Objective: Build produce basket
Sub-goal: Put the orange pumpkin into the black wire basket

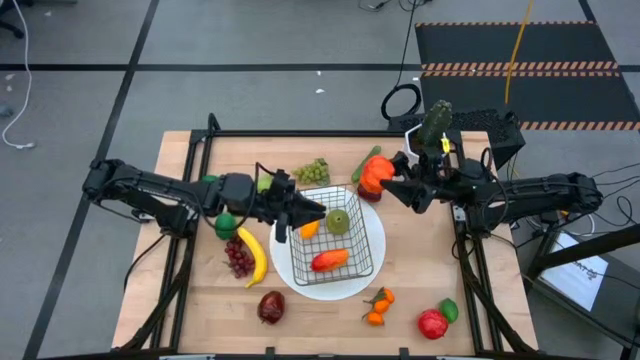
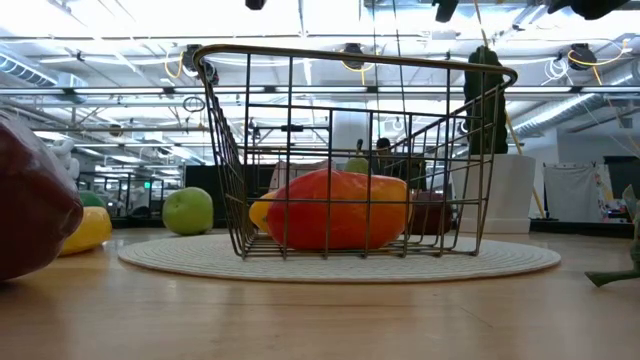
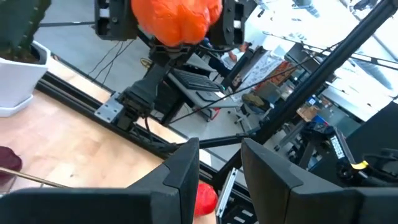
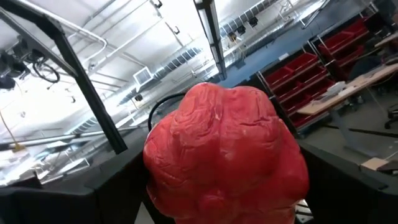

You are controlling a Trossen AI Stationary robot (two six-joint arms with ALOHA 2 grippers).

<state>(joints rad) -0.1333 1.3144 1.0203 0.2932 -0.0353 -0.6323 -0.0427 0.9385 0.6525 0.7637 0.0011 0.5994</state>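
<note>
The right gripper (image 1: 388, 183) clamps an orange pepper (image 1: 375, 174) above the plate's (image 1: 330, 291) rim. The basket (image 1: 335, 240) on it holds 3 pieces. The left gripper (image 1: 318, 209), empty, fingers narrowly apart, hangs over the basket.

The small rectangular basket of thin dark wire mesh (image 1: 340, 240) stands on a round white plate (image 1: 300, 285) with fine ribbing. Inside lie an orange-red toy pepper (image 1: 330, 260), a small yellow-orange piece (image 1: 309, 229) and a green toy pear (image 1: 338, 221). Left of the plate are a yellow toy banana (image 1: 254, 256) and dark purple grapes (image 1: 238, 259); pale green grapes (image 1: 313, 172) lie farther off. The black right gripper (image 1: 388, 183) holds a wrinkled orange-red pepper (image 1: 375, 174). The wooden table (image 1: 420, 270) is light tan.
</note>
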